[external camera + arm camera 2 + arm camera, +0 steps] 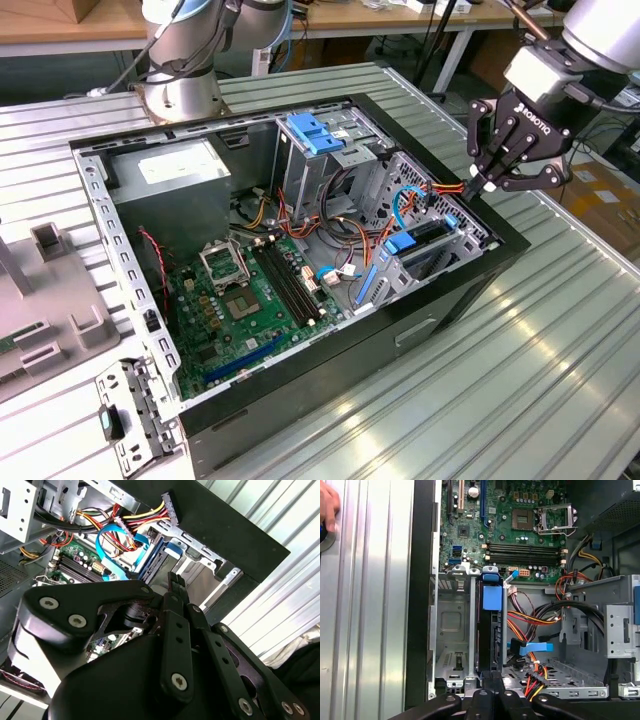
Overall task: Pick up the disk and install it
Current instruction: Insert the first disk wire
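Farthest from my fingers (480, 183), toward the exterior view's left, sat the grey power-supply box (165, 165); the print on its white sticker was too small for me to read. Nearer lay the motherboard (250, 295), then the light-blue latch bracket (315, 130) on the upper bay. The disk (425, 238) stood on edge in the drive cage (455, 255) just below my fingers, already seated in its slot, as I judged. In the first wrist view the disk (491, 630) ran lengthwise straight away from my fingers (491, 676) toward the motherboard, blue rail uppermost. My fingers were clenched together over its near end, grasping nothing that I could see.
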Controlling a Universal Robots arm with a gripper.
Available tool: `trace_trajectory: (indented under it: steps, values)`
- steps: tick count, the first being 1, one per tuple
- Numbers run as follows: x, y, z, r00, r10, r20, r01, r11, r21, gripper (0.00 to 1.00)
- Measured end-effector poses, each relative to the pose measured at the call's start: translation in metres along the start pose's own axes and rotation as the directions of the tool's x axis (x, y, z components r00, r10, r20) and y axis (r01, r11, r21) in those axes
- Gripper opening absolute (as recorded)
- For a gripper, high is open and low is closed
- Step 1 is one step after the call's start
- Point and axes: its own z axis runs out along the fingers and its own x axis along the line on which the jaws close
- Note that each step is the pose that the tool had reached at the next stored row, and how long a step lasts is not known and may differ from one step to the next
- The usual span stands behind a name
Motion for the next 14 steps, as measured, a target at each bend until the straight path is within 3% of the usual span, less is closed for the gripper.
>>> trace_trajectory:
  steps: [4,6,8,11,13,14]
  values:
    - [0.0,0.0,0.0003,1.0,-0.005,-0.0003,0.005,1.0,-0.0004,0.11]
    - [0.0,0.0,0.0004,0.9996,-0.03,-0.0019,0.03,0.9996,-0.0026,0.11]
    - [0.0,0.0,0.0004,0.9954,-0.095,-0.0068,0.095,0.9954,-0.0085,0.11]
    - [0.0001,0.0,0.0004,0.9913,-0.131,-0.0093,0.131,0.9913,-0.0119,0.11]
    - [0.0,0.0,0.0004,0.9913,-0.131,-0.0093,0.131,0.9913,-0.0119,0.11]
    - [-0.0001,-0.0001,0.0005,0.9912,-0.132,-0.0108,0.132,0.9912,-0.0025,0.11]
